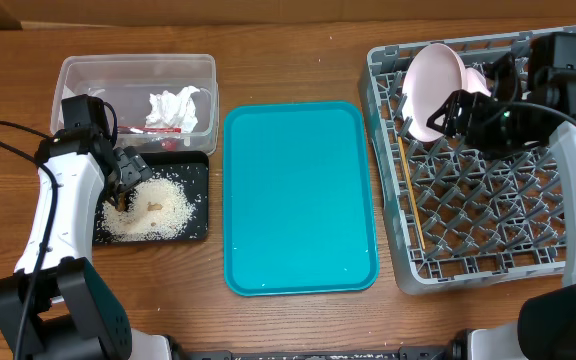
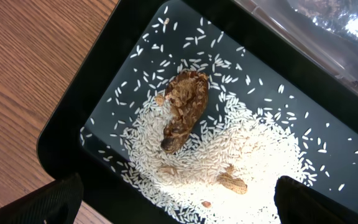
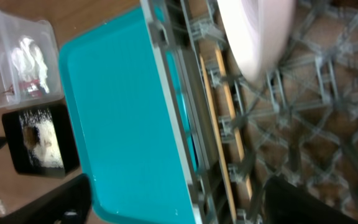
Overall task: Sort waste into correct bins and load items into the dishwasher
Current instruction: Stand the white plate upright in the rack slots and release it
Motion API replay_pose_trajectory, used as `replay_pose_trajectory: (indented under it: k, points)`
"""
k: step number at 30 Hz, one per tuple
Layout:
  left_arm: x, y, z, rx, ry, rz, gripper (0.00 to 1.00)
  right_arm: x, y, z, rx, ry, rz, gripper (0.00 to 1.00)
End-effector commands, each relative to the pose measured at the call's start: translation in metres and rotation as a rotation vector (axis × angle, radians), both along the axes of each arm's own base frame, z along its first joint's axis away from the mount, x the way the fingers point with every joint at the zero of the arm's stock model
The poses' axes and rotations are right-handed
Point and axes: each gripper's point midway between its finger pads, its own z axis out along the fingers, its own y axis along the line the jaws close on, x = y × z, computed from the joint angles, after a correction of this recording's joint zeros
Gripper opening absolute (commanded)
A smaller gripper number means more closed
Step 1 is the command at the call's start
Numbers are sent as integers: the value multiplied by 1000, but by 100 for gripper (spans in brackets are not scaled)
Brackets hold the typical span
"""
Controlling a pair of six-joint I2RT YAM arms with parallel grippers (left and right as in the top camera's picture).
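At table left in the overhead view, the clear plastic tub holds the crumpled white napkin and the red-and-silver wrapper. Just beside it, the black tray carries the rice grains, with the left gripper over them. A teal tray lies at centre. At right, the grey dish rack holds the round plate on edge and the chopsticks along its left wall. The right gripper is beside the plate.

Left wrist view: jaws spread wide and empty above a brown food scrap lying on the rice.

Right wrist view: jaws spread wide, holding nothing, over the rack.
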Motion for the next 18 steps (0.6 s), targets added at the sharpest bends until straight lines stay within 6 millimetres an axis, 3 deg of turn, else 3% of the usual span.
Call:
replay_pose_trajectory:
  k: [1, 6, 10, 13, 15, 18]
  points:
    - [-2, 1, -4, 1, 14, -5, 100, -11, -10, -1, -42, 4, 47, 100]
    - [1, -8, -6, -49, -1, -17, 100, -21, -22, -10, -111, 64, 25, 100]
    - [-12, -42, -12, -239, 47, -58, 100, -24, -26, -13, -129, 85, 10, 100]
    - [-16, -69, -12, -349, 71, -246, 100, -28, -39, -17, -192, 130, -55, 100]
    - [-22, -84, -12, -380, 101, -373, 100, -29, -42, -18, -210, 141, -75, 100]
    - [-32, -99, -12, -394, 154, -421, 100, -30, -42, -18, -210, 143, -75, 100]
